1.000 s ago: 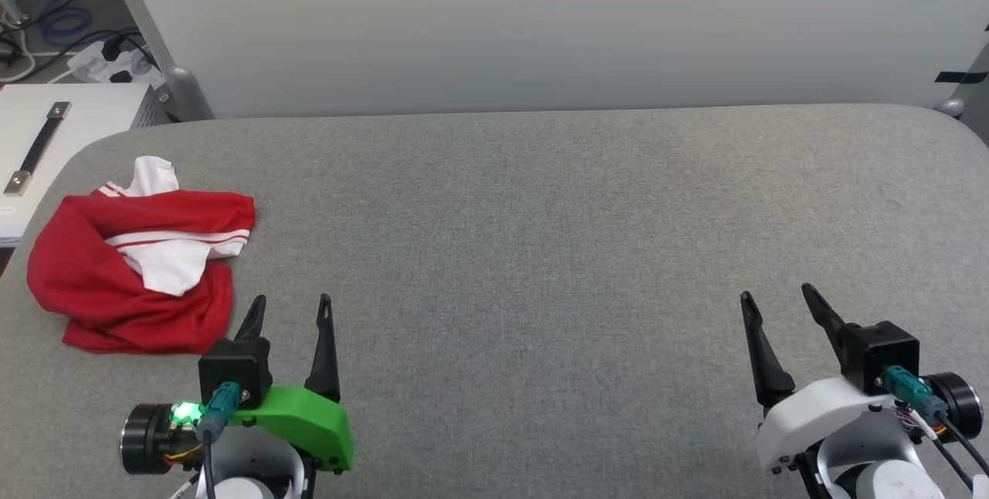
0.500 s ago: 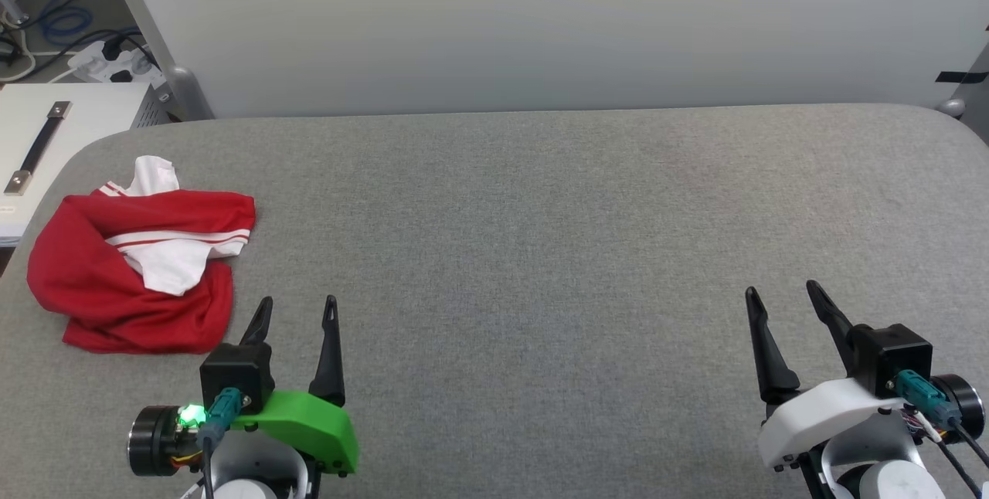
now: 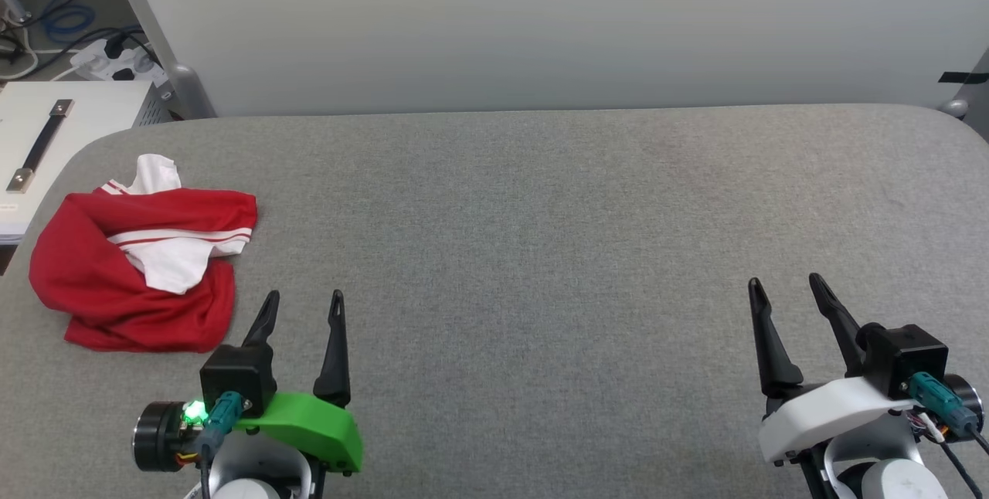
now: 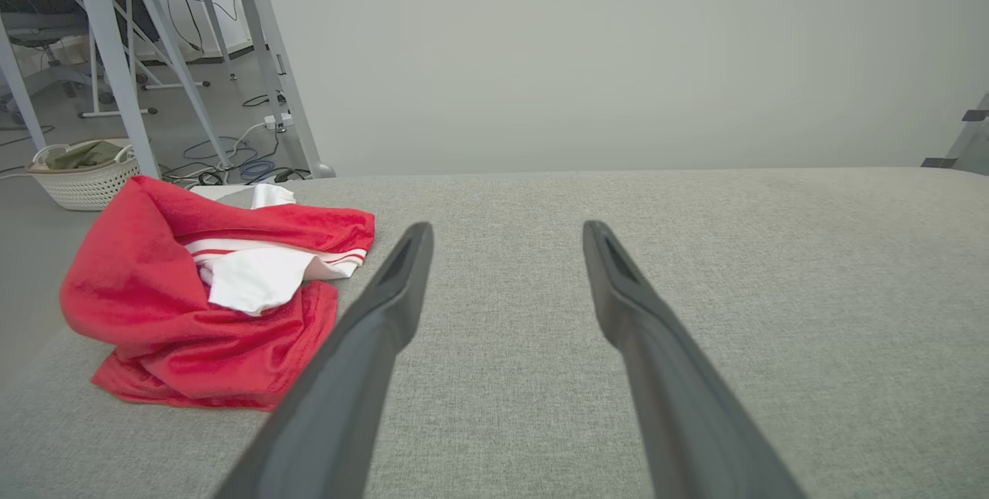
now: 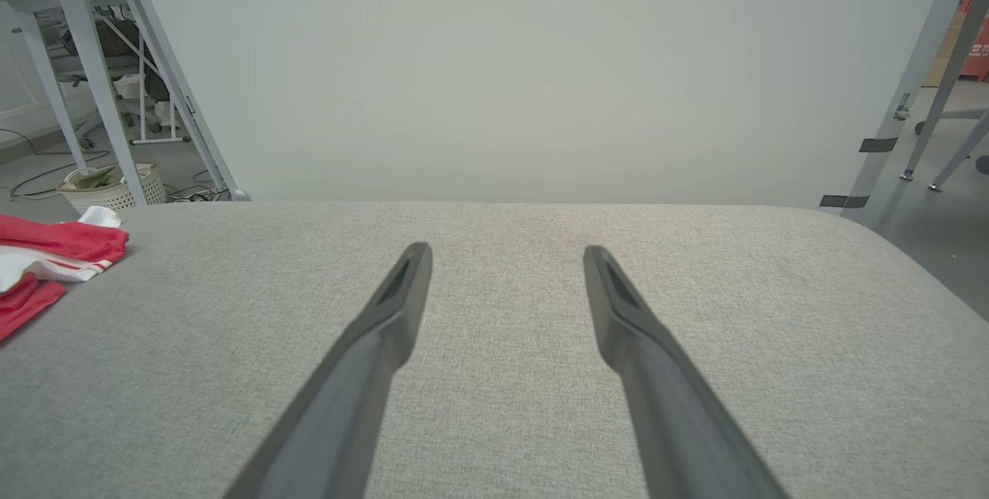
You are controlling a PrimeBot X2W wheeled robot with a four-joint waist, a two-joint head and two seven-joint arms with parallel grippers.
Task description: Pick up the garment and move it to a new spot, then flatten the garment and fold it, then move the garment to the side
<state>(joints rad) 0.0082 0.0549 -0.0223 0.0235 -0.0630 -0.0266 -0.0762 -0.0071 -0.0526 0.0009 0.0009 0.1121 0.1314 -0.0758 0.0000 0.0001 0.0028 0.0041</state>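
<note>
Head view: the garment (image 3: 131, 275) lies crumpled in a heap close to the left edge of the grey tabletop (image 3: 541, 236), red body bunched, a white sleeve with striped trim on top. The left claw (image 3: 304, 297) hovers toward the near edge, just beside the heap's near right border, not touching it, fingers apart and empty. The right claw (image 3: 784, 281) sits well apart, toward the right edge, fingers likewise apart and empty. Left wrist view: the left claw (image 4: 508, 229) stands spread over bare tabletop, with the garment (image 4: 154, 306) beside its left finger. Right wrist view: the right claw (image 5: 508, 249) is spread wide over bare fabric; the garment (image 5: 46, 240) shows at the far left border.
</note>
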